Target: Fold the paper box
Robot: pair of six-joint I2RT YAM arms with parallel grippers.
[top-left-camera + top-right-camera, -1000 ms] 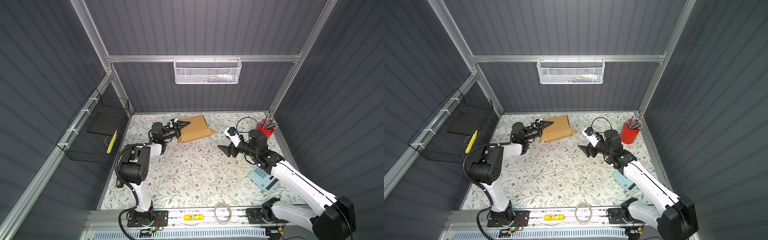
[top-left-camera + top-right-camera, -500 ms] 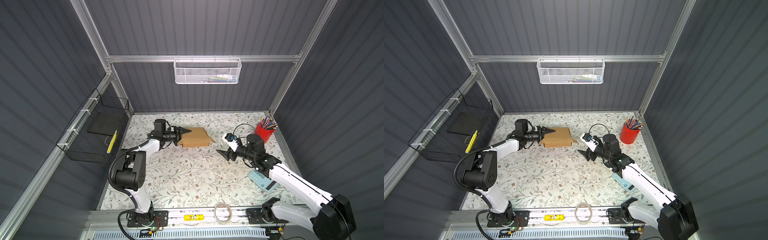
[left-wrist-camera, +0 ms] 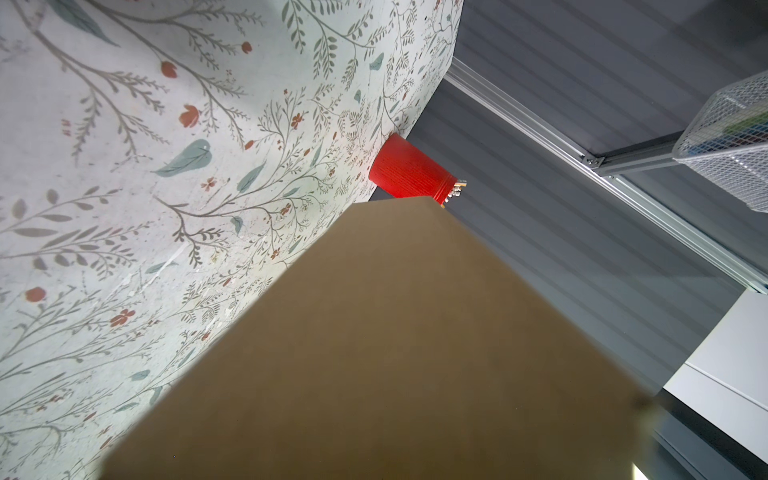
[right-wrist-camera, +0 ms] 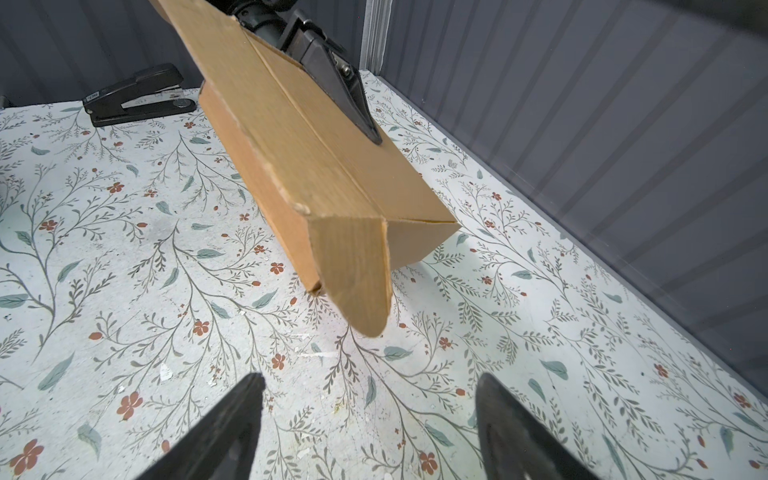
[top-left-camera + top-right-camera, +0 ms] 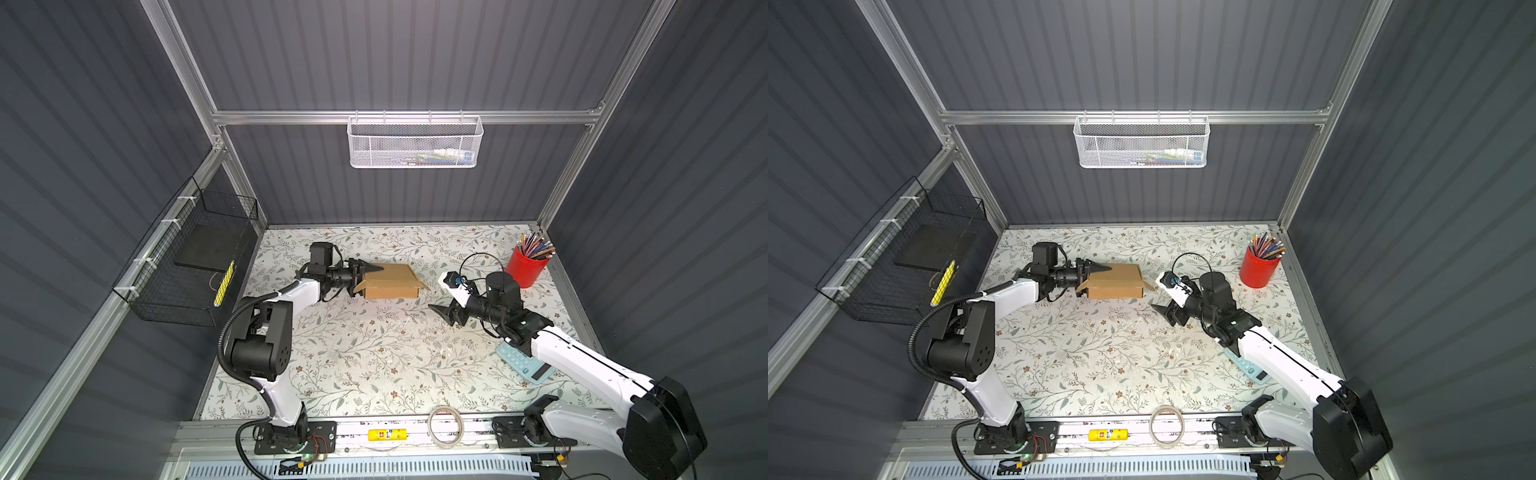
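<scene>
The paper box (image 5: 390, 280) (image 5: 1115, 280) is a small shallow brown cardboard mailer, level at the back middle of the table. My left gripper (image 5: 366, 275) (image 5: 1096, 272) is shut on its left end; one black finger (image 4: 340, 91) lies along the lid, the other is hidden. Cardboard (image 3: 395, 353) fills the left wrist view and hides the jaws. A rounded side flap (image 4: 353, 266) sticks out loose at the box's right end. My right gripper (image 5: 441, 316) (image 5: 1163, 316) (image 4: 369, 378) stands open and empty, well above the table, to the right of that flap and apart from it.
A red cup of pencils (image 5: 527, 270) stands at the back right. A light blue calculator (image 5: 523, 365) lies under the right arm. A black stapler (image 4: 137, 97) lies at the left edge of the table. A tape roll (image 5: 445, 426) sits on the front rail; a black wire basket (image 5: 195, 266) hangs on the left wall.
My left gripper has swung the box from a tilted pose to level and lowered it a little. My right gripper has drawn slightly toward the front and stayed open.
</scene>
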